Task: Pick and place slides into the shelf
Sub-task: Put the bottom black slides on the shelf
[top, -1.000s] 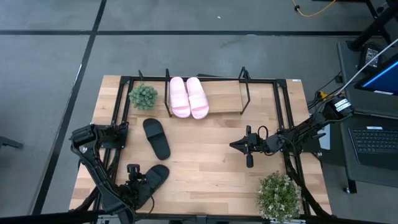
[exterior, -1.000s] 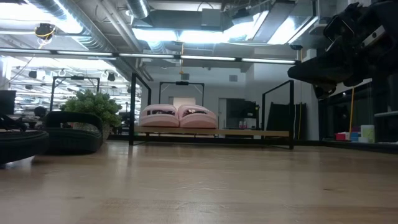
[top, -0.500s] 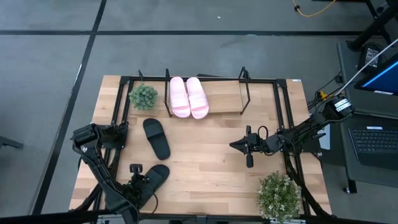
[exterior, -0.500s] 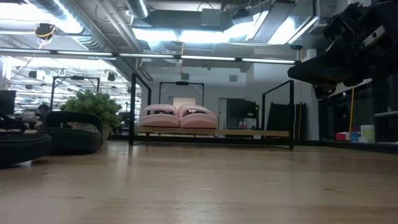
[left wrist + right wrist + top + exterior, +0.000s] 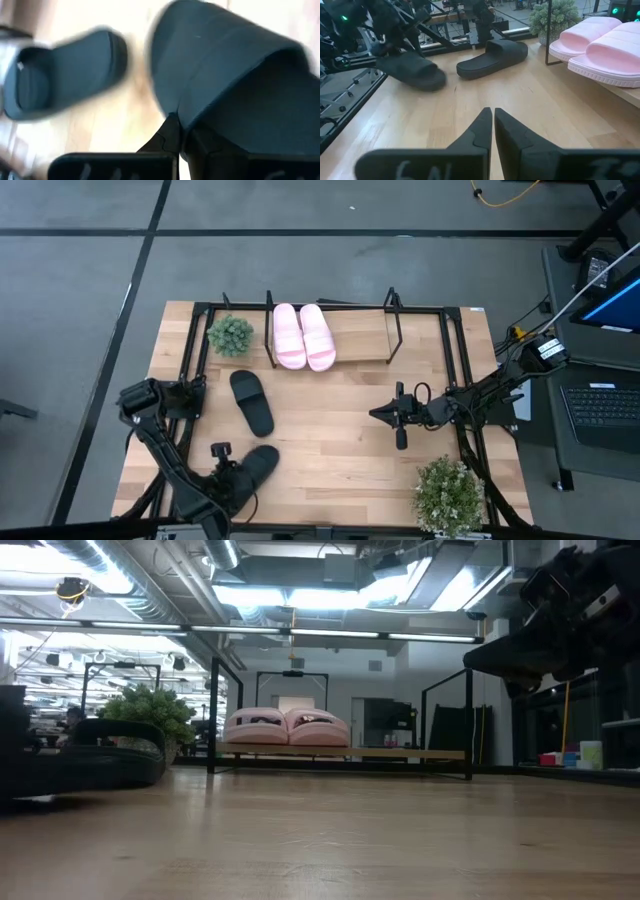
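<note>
high view: straight down over the whole light wooden tabletop (image 5: 330, 440)
low view: table height, level, facing the black wire-frame shelf (image 5: 340, 752)
wrist views: close; both catch the loose black slide sandal (image 5: 60, 85) (image 5: 492, 57)

- In the left wrist view, the black slide (image 5: 235, 75) just ahead of the left gripper (image 5: 181, 131) runs off the picture's edge, its heel end unseen.
- Beyond that gripper, the second black slide (image 5: 60, 75) is smeared with blur.
- In the low view, the near black slide (image 5: 70, 768) is cut by the frame edge, the left gripper hidden there.
- The pink slides (image 5: 600, 45), far to one side of the right gripper (image 5: 492, 131), are cropped.
</note>
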Controlling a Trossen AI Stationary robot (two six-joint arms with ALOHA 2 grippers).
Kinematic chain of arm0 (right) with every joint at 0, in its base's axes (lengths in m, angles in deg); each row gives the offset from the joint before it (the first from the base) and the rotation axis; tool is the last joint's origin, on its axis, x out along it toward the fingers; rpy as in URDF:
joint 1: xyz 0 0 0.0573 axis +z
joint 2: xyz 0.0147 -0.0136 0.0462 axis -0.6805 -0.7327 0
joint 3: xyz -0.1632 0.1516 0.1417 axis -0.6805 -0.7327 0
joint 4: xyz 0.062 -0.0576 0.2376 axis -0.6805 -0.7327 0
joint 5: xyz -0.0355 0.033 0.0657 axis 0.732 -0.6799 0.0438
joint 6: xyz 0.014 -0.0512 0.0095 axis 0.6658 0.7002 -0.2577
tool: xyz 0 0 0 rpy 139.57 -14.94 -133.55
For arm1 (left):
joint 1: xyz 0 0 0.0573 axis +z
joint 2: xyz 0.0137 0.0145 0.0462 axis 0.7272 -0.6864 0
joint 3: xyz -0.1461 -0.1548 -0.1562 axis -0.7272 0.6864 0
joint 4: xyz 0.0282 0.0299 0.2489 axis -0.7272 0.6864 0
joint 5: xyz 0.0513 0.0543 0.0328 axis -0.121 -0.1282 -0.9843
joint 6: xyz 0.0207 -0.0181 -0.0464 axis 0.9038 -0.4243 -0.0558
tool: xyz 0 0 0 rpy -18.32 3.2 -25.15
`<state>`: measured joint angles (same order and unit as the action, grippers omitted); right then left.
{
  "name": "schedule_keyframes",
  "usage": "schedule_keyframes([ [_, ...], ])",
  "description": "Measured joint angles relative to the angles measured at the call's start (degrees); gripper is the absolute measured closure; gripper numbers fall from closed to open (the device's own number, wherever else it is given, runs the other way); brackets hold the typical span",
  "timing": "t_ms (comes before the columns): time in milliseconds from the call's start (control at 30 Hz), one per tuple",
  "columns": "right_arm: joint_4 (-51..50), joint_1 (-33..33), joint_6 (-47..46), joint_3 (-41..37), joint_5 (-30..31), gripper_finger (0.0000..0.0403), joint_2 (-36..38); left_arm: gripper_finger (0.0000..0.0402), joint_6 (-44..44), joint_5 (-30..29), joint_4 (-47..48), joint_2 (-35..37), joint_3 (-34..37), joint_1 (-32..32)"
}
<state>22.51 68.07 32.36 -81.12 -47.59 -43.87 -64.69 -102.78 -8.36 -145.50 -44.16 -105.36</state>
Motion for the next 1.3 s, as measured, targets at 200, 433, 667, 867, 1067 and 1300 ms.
schedule_keyframes([
  [200, -0.61, 0.01, 0.08, 0.0, 0.0, 0.038, 0.0, 0.0399, 3.05, -5.05, 3.48, 0.05, -5.4, 1.94],
  [433, -2.71, 0.01, -0.09, 0.0, -0.02, 0.038, 0.0, 0.0399, 3.48, -13.99, 11.3, 0.09, -10.44, 7.07],
  [667, -3.56, 0.01, -0.22, 0.0, -0.02, 0.038, 0.0, 0.04, 5.94, -21.08, 19.56, 0.11, -14.55, 16.06],
  [867, -3.59, 0.02, -0.11, 0.0, -0.02, 0.038, 0.0, 0.04, 17.27, -26.89, 18.43, 0.11, -20.02, 25.41],
  [1067, -3.59, 0.01, -0.24, 0.0, -0.02, 0.038, 0.0, 0.04, 24.8, -30.68, 17.47, 0.11, -26.57, 34.22],
  [1300, -3.51, 0.0, 2.02, 0.0, -0.01, 0.0379, 0.0, 0.04, 41.63, -31.62, 4.5, 0.13, -29.38, 43.06],
])
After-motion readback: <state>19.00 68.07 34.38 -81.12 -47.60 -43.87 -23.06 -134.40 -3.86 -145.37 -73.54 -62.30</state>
